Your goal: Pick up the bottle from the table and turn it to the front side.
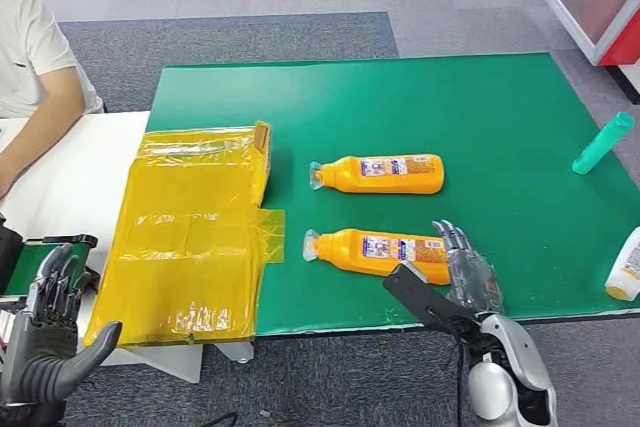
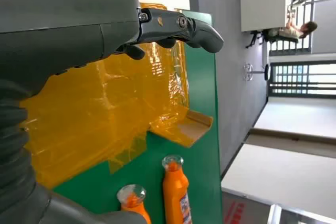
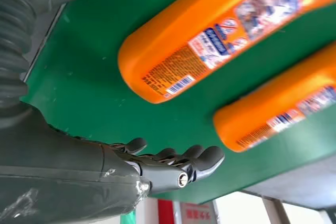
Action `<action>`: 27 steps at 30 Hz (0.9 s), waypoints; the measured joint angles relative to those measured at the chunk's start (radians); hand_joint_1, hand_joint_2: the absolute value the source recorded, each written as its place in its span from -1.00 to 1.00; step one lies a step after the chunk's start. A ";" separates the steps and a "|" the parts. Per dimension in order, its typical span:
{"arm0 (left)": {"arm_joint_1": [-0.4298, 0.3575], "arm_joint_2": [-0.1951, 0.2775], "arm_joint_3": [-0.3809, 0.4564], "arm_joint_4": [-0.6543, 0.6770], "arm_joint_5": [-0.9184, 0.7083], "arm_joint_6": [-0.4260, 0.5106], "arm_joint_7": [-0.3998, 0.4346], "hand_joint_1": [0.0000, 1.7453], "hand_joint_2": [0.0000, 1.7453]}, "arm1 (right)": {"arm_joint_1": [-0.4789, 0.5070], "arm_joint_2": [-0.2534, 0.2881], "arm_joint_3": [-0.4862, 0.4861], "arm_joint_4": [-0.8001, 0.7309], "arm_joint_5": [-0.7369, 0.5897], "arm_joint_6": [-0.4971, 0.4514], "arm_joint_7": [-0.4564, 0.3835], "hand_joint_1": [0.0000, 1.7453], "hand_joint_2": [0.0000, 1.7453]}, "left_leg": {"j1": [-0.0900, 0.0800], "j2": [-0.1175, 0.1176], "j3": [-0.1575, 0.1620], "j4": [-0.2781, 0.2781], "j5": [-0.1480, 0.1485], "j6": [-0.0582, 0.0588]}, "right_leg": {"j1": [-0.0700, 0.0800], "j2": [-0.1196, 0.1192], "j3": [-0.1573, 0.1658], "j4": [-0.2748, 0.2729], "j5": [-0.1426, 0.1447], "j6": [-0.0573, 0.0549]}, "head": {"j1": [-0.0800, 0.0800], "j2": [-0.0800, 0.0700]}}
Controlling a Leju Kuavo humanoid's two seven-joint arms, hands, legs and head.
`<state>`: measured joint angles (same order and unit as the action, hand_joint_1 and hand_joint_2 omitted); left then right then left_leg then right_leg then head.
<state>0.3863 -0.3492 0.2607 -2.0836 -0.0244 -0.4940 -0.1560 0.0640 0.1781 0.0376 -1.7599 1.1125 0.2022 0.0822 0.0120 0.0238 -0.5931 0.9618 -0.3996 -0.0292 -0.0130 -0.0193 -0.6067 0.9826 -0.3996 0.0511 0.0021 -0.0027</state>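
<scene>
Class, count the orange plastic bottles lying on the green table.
2. One orange plastic bottle lies mid-table; the other orange bottle lies nearer the front edge, by the right hand.

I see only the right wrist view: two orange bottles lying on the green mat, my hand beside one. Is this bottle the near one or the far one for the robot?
Observer: The near bottle. The right hand is at its base end.
Operator: Where do the caps point?
Observer: Both caps point to the robot's left, toward a yellow plastic wrap on the mat.
Operator: And the left hand?
Observer: The left hand is low by the table's left edge, fingers apart, holding nothing.
</scene>
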 joint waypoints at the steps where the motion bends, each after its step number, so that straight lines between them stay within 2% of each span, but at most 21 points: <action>1: 0.000 0.000 0.000 0.002 0.000 -0.004 0.000 -1.00 1.00 | -0.006 -0.003 0.004 0.010 0.019 0.005 0.005 -1.00 1.00 | 0.000 0.000 0.000 0.000 0.000 0.000 | 0.000 0.000 0.000 0.000 0.000 0.000 | 0.000 0.000; 7: -0.016 0.005 -0.001 0.037 0.000 -0.021 -0.007 -1.00 1.00 | -0.108 -0.036 0.032 0.192 0.165 0.032 0.031 -1.00 1.00 | 0.000 0.000 0.000 0.000 0.000 0.000 | 0.000 0.000 0.000 0.000 0.001 0.000 | 0.000 0.000; 15: -0.045 0.019 -0.022 0.086 0.001 -0.006 -0.015 -1.00 1.00 | -0.256 -0.066 0.036 0.439 0.218 0.041 0.002 -1.00 1.00 | 0.000 0.000 0.001 0.000 0.001 0.000 | 0.000 0.000 0.001 0.000 0.001 0.000 | 0.000 0.000; 27: -0.061 0.026 -0.026 0.119 0.006 -0.006 -0.012 -1.00 1.00 | -0.393 -0.107 0.099 0.644 0.350 0.055 0.005 -1.00 1.00 | 0.000 0.002 0.009 0.000 0.000 0.000 | 0.000 0.002 0.007 -0.001 0.001 -0.001 | 0.000 0.000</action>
<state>0.3256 -0.3231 0.2347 -1.9641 -0.0188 -0.4999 -0.1685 -0.3294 0.0715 0.1367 -1.1154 1.4624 0.2573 0.0877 0.0121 0.0261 -0.5843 0.9619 -0.3997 -0.0291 -0.0130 -0.0176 -0.5999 0.9819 -0.3982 0.0499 0.0022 -0.0027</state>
